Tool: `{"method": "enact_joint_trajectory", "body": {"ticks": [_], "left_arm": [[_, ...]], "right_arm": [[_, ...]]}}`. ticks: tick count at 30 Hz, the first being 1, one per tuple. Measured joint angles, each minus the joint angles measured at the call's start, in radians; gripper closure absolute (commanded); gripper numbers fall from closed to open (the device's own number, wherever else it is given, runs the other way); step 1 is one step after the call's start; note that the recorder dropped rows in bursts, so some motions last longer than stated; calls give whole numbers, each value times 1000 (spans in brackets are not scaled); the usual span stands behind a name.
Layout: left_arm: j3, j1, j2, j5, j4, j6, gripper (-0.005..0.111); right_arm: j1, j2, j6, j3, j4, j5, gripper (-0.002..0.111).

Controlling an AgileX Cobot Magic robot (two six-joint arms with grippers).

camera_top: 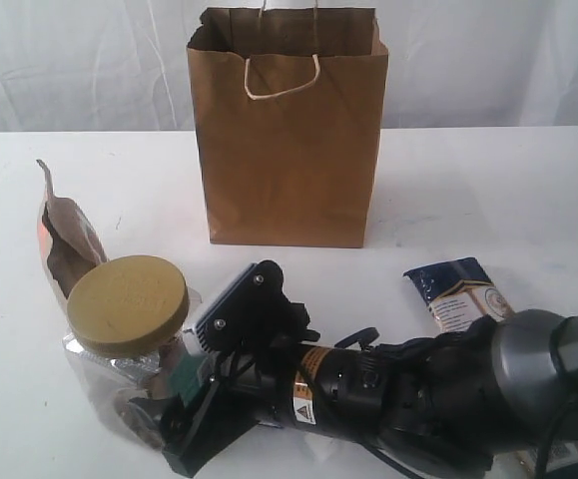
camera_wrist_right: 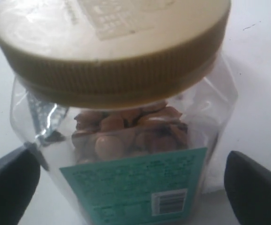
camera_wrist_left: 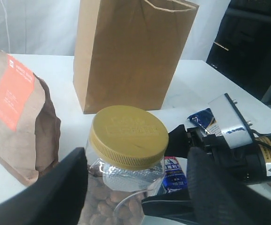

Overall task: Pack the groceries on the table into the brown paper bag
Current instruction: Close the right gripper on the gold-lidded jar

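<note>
The gold-lidded clear jar (camera_top: 129, 309), filled with brown nuts, stands upright at the near left of the white table (camera_top: 488, 190), with the brown pouch (camera_top: 64, 239) just beside it and the brown paper bag (camera_top: 287, 130) upright and open well behind it. I judge the step in hand to be grasping this jar. To do it well, I want my right tool (camera_wrist_right: 131, 187) to close on the clear body below the lid, level with the green label, since the lid overhangs and the plastic looks slick. I should centre the jar between the jaws, then lift straight up and clear the bag's rim and cord handles. The right tool is released, its jaws spread wide on either side of the jar with a gap on each side. My right arm lies low and nearly flat over the table, reaching from the right across the middle, past a blue-and-white pack (camera_top: 458, 294). My left tool (camera_wrist_left: 140, 194) is also spread open and holds nothing; it sits close to the jar, so I must avoid crowding.
</note>
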Motion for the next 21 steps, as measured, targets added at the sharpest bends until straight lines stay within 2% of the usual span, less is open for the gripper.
{"method": "enact_joint_trajectory", "body": {"ticks": [21], "left_arm": [[0, 0, 0, 0, 0, 0, 42]], "right_arm": [[0, 59, -4, -28, -52, -56, 5]]}}
